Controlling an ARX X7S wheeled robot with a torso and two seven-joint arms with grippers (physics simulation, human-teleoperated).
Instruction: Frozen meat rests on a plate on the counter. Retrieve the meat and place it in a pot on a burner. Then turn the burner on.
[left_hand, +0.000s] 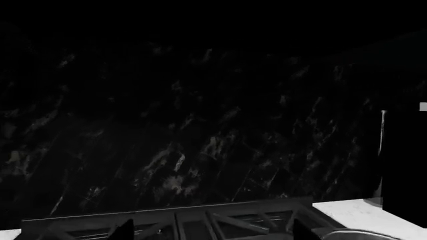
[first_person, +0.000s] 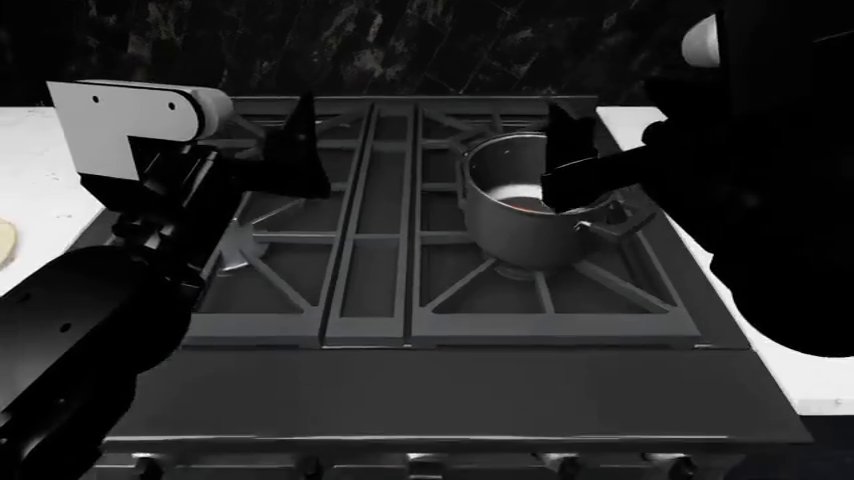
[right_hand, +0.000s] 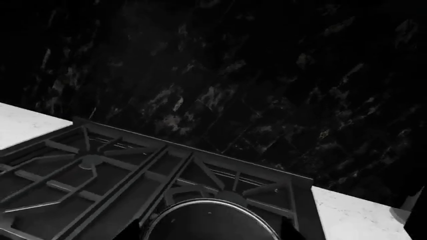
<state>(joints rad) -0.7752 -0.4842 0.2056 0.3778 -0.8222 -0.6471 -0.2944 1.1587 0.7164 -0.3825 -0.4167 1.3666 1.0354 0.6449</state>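
The steel pot (first_person: 523, 225) stands on the right middle burner (first_person: 470, 280) of the dark stove. A small red-orange patch, the frozen meat (first_person: 521, 206), shows inside the pot. My right gripper (first_person: 577, 150) hovers just above the pot's far right rim, open and empty. In the right wrist view the pot's rim (right_hand: 210, 202) lies right below that gripper (right_hand: 212, 234). My left gripper (first_person: 287, 160) is open and empty over the back left grate; in the left wrist view its dark fingertips (left_hand: 123, 231) stand wide apart. A sliver of the plate (first_person: 6, 245) shows at the far left on the counter (first_person: 34, 190).
The black marble backsplash (left_hand: 200, 125) stands close behind the stove. The stove knobs (first_person: 420, 465) run along the front edge. White counter lies on the right too (first_person: 787, 370). A tall dark object (left_hand: 403, 160) stands on the counter right of the stove.
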